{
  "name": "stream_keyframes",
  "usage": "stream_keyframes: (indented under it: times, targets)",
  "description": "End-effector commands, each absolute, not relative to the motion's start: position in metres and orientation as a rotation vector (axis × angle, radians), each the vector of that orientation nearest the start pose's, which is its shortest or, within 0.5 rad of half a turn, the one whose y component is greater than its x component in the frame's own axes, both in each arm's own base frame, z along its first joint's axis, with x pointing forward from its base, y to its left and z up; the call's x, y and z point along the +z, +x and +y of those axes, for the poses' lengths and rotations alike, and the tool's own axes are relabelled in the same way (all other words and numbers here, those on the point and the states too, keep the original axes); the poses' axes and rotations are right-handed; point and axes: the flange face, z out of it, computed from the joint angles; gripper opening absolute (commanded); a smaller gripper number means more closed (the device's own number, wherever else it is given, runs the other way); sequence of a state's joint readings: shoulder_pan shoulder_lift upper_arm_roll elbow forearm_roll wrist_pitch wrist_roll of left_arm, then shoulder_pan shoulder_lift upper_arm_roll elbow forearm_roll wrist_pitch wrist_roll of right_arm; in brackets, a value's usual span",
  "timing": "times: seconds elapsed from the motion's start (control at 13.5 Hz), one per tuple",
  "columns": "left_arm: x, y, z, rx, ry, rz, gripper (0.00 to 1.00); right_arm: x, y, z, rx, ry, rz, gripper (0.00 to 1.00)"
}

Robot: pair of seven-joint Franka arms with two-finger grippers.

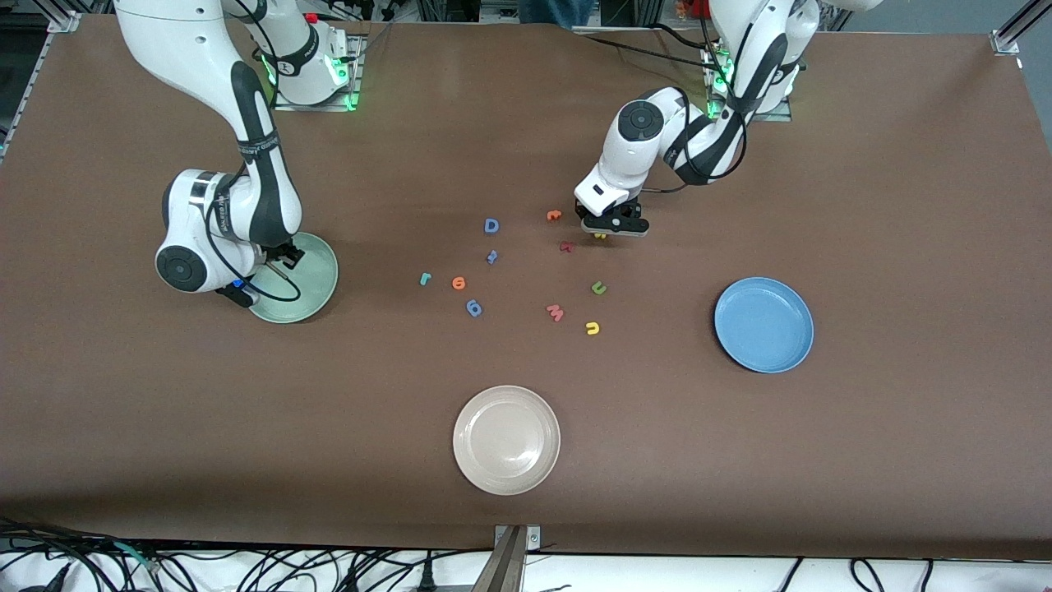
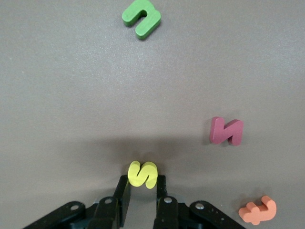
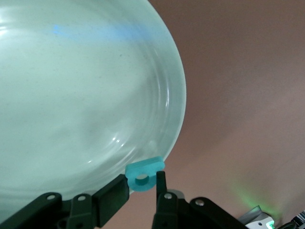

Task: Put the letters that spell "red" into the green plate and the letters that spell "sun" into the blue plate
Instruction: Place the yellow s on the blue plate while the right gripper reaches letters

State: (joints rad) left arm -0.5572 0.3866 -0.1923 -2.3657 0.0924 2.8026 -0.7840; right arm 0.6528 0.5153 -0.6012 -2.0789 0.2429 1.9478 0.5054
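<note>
The green plate (image 1: 316, 284) lies at the right arm's end of the table, the blue plate (image 1: 764, 325) at the left arm's end, both empty so far. Over the green plate's rim, the right gripper (image 3: 142, 183) pinches the teal looped letter (image 3: 144, 174), ready to drop. The left gripper (image 2: 143, 188) clamps the yellow s (image 2: 142, 173) above the table, bound for blue.

Left gripper (image 2: 142, 183) is pinching a small yellow foam "s" (image 2: 142, 174) between its black fingertips, above the brown tabletop (image 2: 71, 105). A maroon foam "N" (image 2: 226, 130) and orange hooked foam letter (image 2: 258, 210) are lying beside it, a green foam "u" (image 2: 141, 17) well ahead.
</note>
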Motion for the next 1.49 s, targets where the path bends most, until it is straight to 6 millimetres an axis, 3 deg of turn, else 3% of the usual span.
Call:
stream_keyframes:
  times: [0.0, 0.52, 0.67, 0.74, 0.89, 1.04, 1.26, 1.41]
  targets:
    - [0.164, 0.374, -0.367, -0.047, -3.217, 0.063, 0.17, 0.177, 0.516, 0.035, 0.819, -3.138, 0.983, 0.0]
    - [0.177, 0.383, -0.363, -0.08, -3.226, 0.04, 0.15, 0.175, 0.518, 0.037, 0.792, -3.146, 0.977, 0.03]
    - [0.187, 0.388, -0.36, -0.088, -3.219, 0.029, 0.14, 0.175, 0.518, 0.037, 0.794, -3.149, 0.973, 0.54]
    - [0.195, 0.39, -0.358, -0.095, -3.216, 0.021, 0.14, 0.175, 0.518, 0.037, 0.793, -3.148, 0.975, 0.62]
    - [0.213, 0.405, -0.346, -0.105, -3.202, -0.025, 0.14, 0.175, 0.518, 0.038, 0.793, -3.149, 0.973, 0.66]
    - [0.233, 0.436, -0.331, -0.084, -3.171, -0.114, 0.14, 0.181, 0.519, 0.043, 0.8, -3.144, 0.958, 0.75]
    - [0.26, 0.486, -0.301, -0.055, -3.13, -0.262, 0.13, 0.207, 0.525, 0.052, 0.764, -3.118, 0.942, 0.96]
    - [0.281, 0.514, -0.285, -0.031, -3.106, -0.308, 0.12, 0.229, 0.533, 0.06, 0.772, -3.1, 0.929, 0.98]
